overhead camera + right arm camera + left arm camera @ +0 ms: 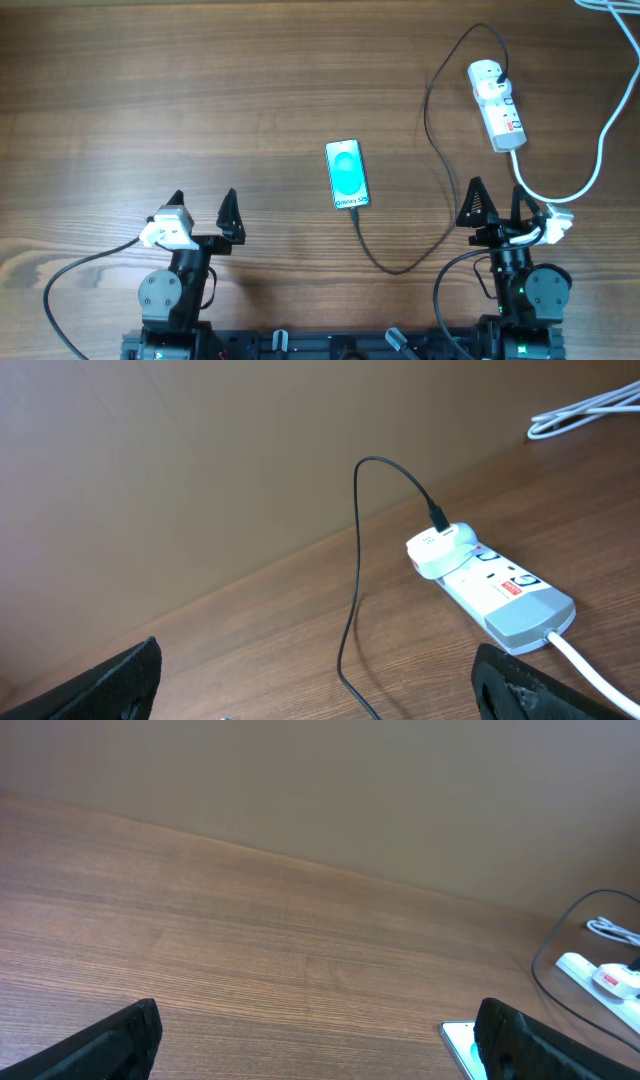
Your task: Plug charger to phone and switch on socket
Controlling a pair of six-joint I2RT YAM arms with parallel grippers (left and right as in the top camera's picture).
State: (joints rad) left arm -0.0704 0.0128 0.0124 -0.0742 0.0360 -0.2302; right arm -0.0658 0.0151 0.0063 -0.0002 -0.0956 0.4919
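The phone [346, 174] lies flat mid-table with its cyan screen up; its corner shows in the left wrist view [460, 1042]. The thin black charger cable [430, 110] runs from the phone's near end, loops right, and rises to a white plug in the socket [497, 118]. The socket is a white power strip at the far right, also in the right wrist view [490, 582] and left wrist view [600, 978]. My left gripper [202, 212] is open and empty, left of the phone. My right gripper [499, 205] is open and empty, near the socket's white cord.
The thick white cord [590, 170] curves from the socket's near end toward the right gripper and up to the far right corner. A bundle of white cord [585, 410] lies beyond the socket.
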